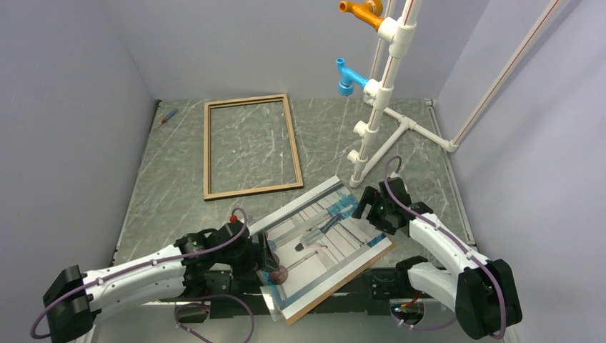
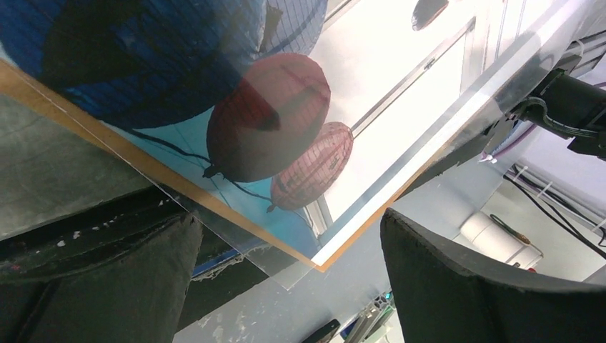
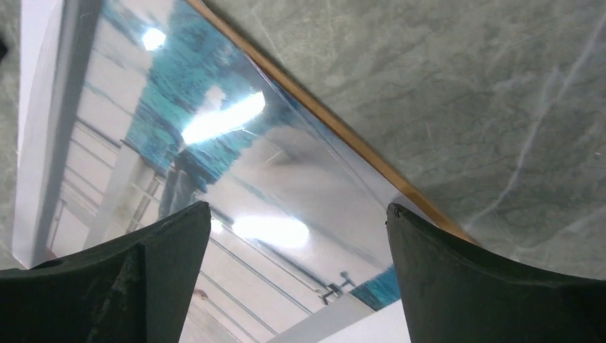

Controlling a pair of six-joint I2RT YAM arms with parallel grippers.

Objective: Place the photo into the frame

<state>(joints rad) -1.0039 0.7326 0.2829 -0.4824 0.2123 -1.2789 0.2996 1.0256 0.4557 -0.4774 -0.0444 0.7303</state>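
The frame [image 1: 254, 189], thin light-wood rails, lies flat and empty on the far left of the marble table. The photo [image 1: 325, 239] lies face up at the near edge, turned diagonally, on a brown backing board [image 1: 343, 283] and under a glossy clear sheet [image 2: 286, 271]. My left gripper [image 1: 269, 259] is open at the stack's near left corner, which hangs over the table edge; the left wrist view shows the photo's red spheres [image 2: 271, 121] and the gripper [image 2: 286, 286] holding nothing. My right gripper [image 1: 368, 207] stands open over the photo's far right edge [image 3: 214, 157], fingers [image 3: 486, 286] apart.
A white pipe stand [image 1: 382, 86] with orange and blue fittings rises at the back right, its feet on the table. A small red-and-blue pen [image 1: 168, 116] lies at the far left corner. Grey walls close in both sides.
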